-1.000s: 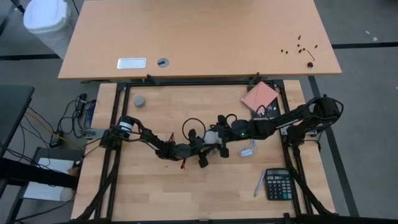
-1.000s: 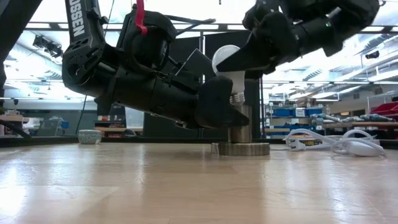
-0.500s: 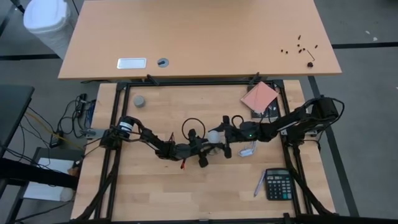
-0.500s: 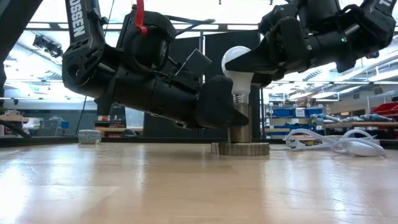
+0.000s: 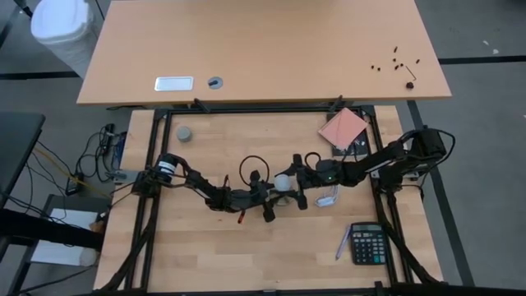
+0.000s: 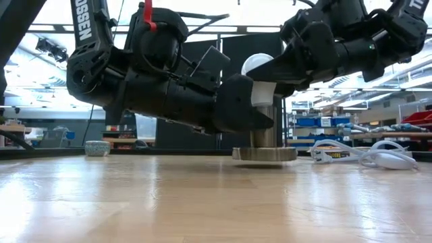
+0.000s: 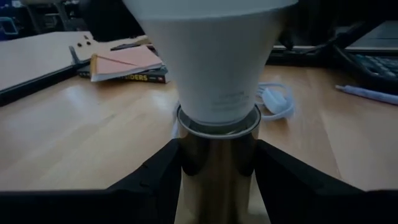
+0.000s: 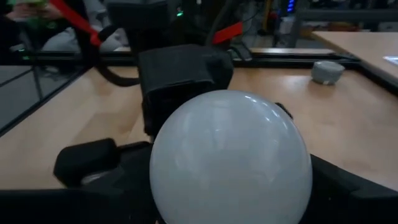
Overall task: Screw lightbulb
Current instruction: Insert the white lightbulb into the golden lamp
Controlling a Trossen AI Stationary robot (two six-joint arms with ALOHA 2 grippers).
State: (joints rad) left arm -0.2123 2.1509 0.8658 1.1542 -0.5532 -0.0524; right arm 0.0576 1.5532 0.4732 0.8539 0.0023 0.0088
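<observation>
From above, the lightbulb is sitting lower between the two hands than a moment ago; from the worktop, it is going down into the socket as the right hand is squeezing its head; the left hand is clamping the socket.

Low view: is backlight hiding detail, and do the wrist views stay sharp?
Low view: bright windows silhouette both arms; the lightbulb is still readable. Left wrist view: bulb and socket blur close up. Right wrist view: soft glare on the bulb's dome.
</observation>
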